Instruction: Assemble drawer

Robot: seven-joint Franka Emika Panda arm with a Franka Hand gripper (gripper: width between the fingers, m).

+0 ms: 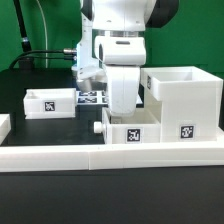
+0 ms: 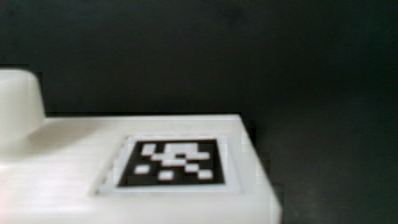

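The large boxy white housing (image 1: pixel 186 98) stands at the exterior view's right, open on top, with a tag on its front. One knobbed tray (image 1: pixel 135 131) lies at my gripper, its knob (image 1: pixel 97 128) pointing to the exterior view's left. The second tray (image 1: pixel 50 102) lies further left. My gripper (image 1: pixel 122 106) hangs straight down into the front tray, and its fingertips are hidden by the tray's wall. The wrist view shows a white tagged face (image 2: pixel 175 163) very close, with a rounded white stub (image 2: pixel 15 105) beside it. No fingers show there.
The long low white border wall (image 1: pixel 110 156) runs along the front. The marker board (image 1: pixel 90 98) lies flat between the left tray and the arm. Cables and a green backdrop are behind. A small white piece (image 1: pixel 3 125) sits at the left edge.
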